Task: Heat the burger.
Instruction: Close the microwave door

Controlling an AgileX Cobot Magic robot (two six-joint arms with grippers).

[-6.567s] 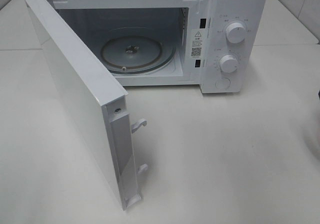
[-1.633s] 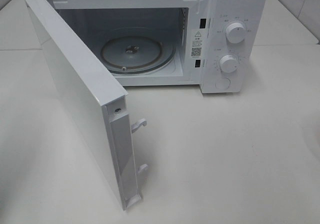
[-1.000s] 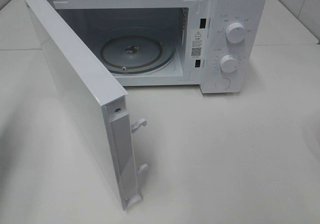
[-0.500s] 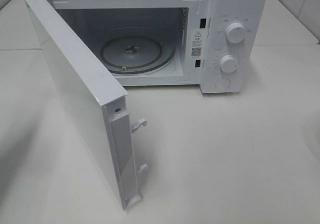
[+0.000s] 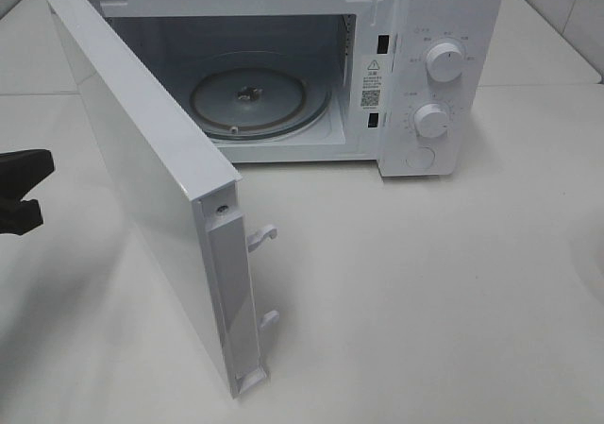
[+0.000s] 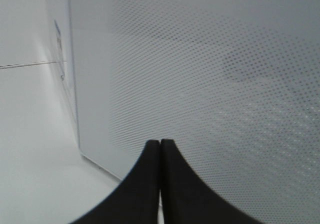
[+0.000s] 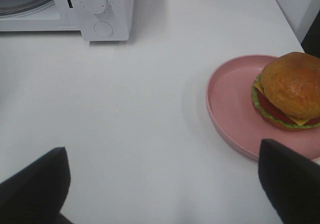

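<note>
microwave (image 5: 444,27) sticker (image 5: 371,79) — warning triangle, QR code

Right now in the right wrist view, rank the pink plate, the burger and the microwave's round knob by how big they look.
Largest to smallest, as they appear:
1. pink plate, partly cut off by the picture's edge
2. burger, sitting on the plate
3. microwave knob
The knob lies much farther from the camera, so its true size against the burger is unsure.
</note>
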